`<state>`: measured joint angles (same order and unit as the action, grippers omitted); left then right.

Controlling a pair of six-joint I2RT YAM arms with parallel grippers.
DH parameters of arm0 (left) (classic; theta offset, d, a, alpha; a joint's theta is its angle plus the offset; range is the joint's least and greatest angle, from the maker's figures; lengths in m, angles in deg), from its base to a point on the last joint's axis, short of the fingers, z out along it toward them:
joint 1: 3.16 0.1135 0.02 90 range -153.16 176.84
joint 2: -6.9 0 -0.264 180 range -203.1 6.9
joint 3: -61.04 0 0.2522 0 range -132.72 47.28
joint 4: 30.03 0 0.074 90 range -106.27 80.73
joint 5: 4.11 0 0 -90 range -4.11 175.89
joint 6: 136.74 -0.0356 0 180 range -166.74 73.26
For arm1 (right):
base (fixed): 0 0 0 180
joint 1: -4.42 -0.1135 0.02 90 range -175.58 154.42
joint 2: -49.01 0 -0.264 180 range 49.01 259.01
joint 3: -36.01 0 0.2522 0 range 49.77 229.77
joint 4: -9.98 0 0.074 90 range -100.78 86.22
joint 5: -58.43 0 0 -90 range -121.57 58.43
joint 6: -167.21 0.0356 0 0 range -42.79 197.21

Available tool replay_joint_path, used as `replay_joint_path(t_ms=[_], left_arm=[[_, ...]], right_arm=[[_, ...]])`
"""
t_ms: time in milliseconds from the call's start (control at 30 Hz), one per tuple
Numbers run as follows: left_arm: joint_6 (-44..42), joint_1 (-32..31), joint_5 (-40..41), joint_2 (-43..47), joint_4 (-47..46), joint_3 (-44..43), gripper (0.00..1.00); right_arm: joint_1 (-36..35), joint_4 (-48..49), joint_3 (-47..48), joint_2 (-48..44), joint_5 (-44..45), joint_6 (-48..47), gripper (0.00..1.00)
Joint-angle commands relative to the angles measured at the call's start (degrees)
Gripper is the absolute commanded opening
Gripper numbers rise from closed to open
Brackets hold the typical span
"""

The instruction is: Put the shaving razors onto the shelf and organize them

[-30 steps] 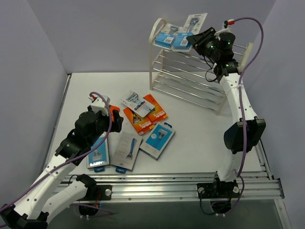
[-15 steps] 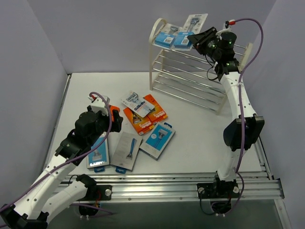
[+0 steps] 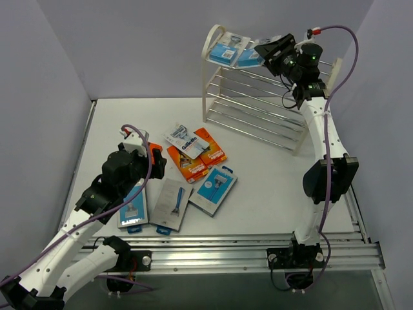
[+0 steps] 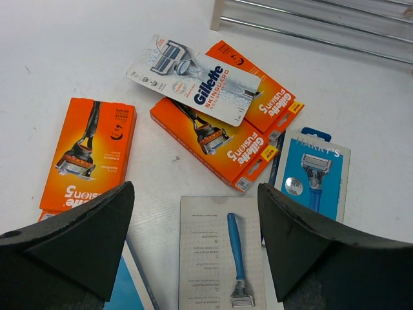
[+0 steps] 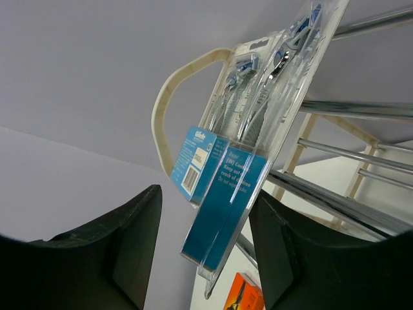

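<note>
Release is happening up at the shelf [image 3: 258, 110] in the upper right of the overhead view. The right end effector [image 3: 264, 50] is spreading its fingers, where a second ago it was pinching a clear blister pack [image 5: 255, 129] of razors and holding it up over the top tier. In the right wrist view that pack is sitting between the fingers with daylight down its left side, so I'm reading it as let go. It's leaning on the top rods right against a blue Gillette pack [image 5: 197, 161]. The pale card that was poking up past the shelf's top edge in the overhead view isn't showing there any more. It's sitting lower now, mostly hidden behind the end effector, and I can't tell if it's lying flat or standing on edge.

So one more pack is looking delivered, but most of the job is still waiting on the counter [image 3: 271, 168]. The left end effector [image 4: 195, 194] is hanging wide open with nothing in it over the pile in the lower left of the overhead view. Down there I'm seeing:
- three orange boxes [image 4: 87, 152]
- a Harry's pack [image 4: 316, 174]
- a grey card [image 4: 232, 252] with a blue razor on it
- a blue pack [image 3: 132, 210] half under the left arm

What's getting in the way is a Gillette Skinguard card [image 4: 193, 77] lying across two of the orange boxes, so it's probably needing to come off first. Those thin rods are also looking like something a flat pack could tip through.
</note>
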<state>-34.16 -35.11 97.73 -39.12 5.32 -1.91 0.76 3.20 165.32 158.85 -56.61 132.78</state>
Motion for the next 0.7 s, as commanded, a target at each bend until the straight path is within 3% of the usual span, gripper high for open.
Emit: replay_joint_path(t_ms=[0,300,667], left_arm=[[-1.0,-0.2,0.8,-0.2,-1.4,-0.4,0.86],[-0.9,-0.2,0.9,0.0,-1.3,-0.5,0.86],[-0.9,-0.2,1.0,0.4,-1.2,-0.4,0.86]], right_arm=[[0.6,3.0,2.8,0.7,-2.0,0.7,0.52],[1.5,-3.4,8.0,1.8,-1.2,-0.5,0.71],[2.2,-14.3,14.4,3.3,-1.0,-3.8,0.83]])
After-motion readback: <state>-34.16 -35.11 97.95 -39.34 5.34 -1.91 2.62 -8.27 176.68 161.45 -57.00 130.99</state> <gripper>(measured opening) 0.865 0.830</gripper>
